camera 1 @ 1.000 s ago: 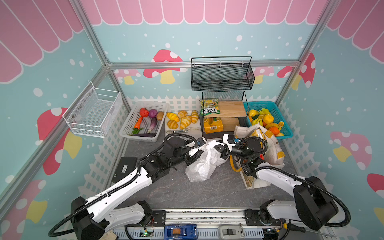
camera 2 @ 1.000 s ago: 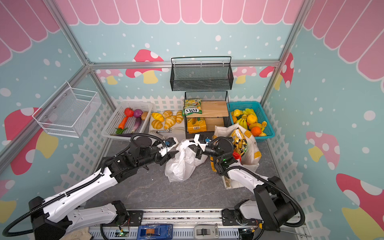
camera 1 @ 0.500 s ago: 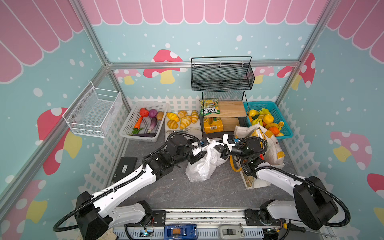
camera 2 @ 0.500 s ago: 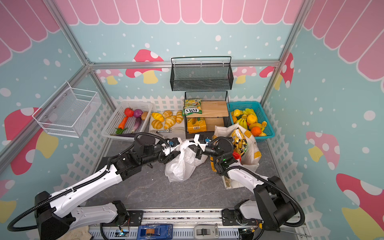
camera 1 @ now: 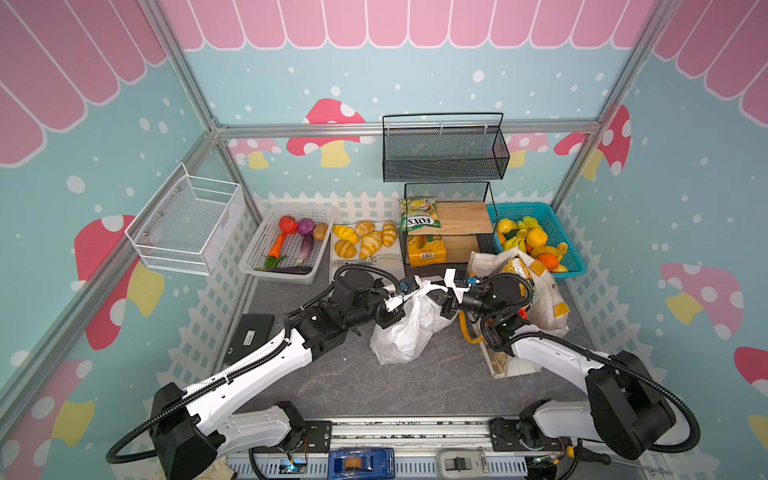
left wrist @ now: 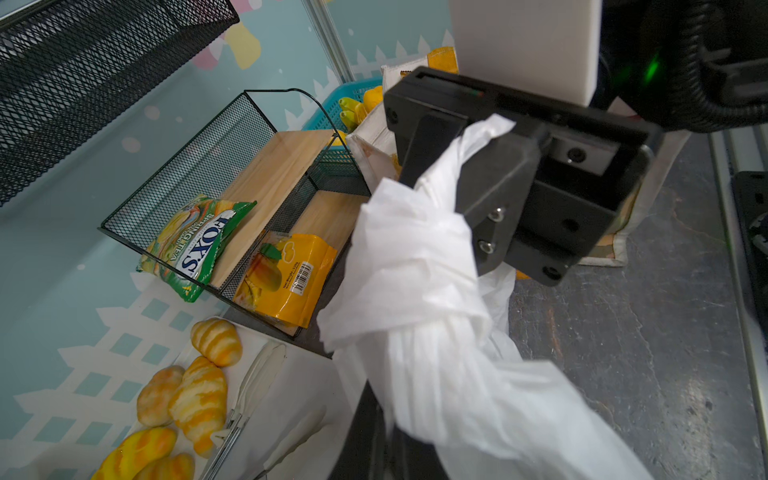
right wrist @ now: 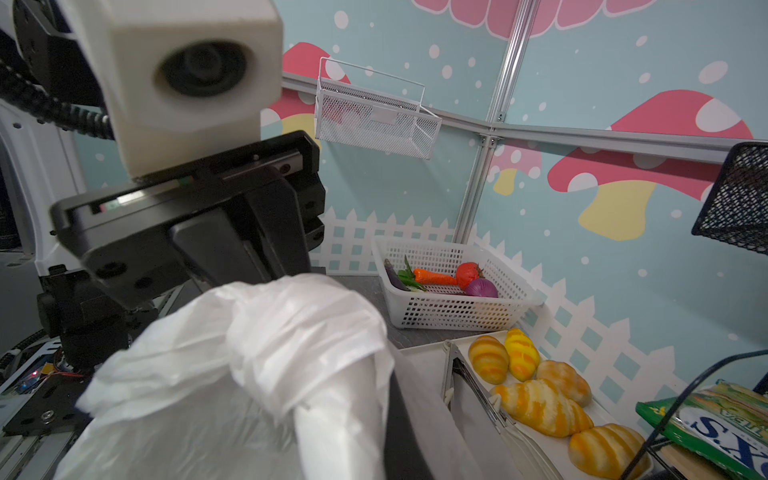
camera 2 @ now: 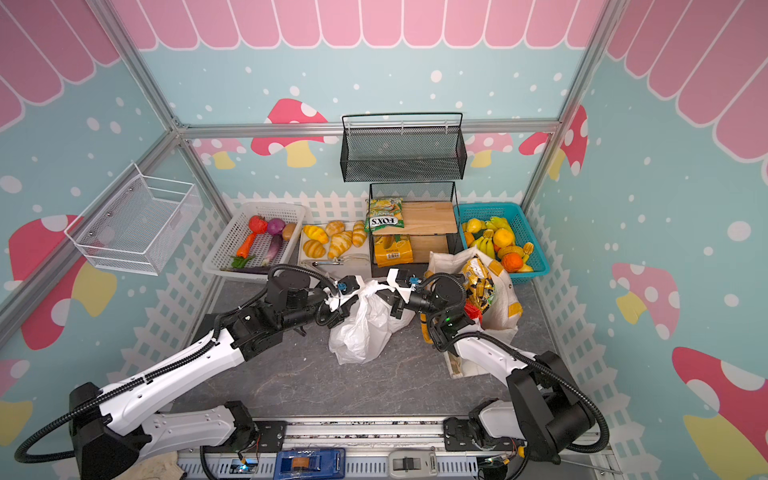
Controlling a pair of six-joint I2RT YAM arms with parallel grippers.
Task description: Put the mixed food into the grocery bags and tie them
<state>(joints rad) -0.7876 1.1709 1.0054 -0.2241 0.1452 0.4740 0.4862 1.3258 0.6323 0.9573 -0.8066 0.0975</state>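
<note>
The white bag sits mid-worktop, its two handles drawn up and twisted together at its 12 o'clock. The left end effector is clamped narrow on one handle from 10 o'clock. The right end effector pinches the other from 2 o'clock. The tote, at the bag's 3 o'clock, holds snack packets. A carrot and an onion lie in the basket at 10 o'clock.

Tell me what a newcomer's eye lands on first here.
The white plastic bag mid-table grabs the eye: the left tool and right tool are each shut on a twisted handle, a knot between them. To its right, the off-white tote bulges with snack packets.
</note>
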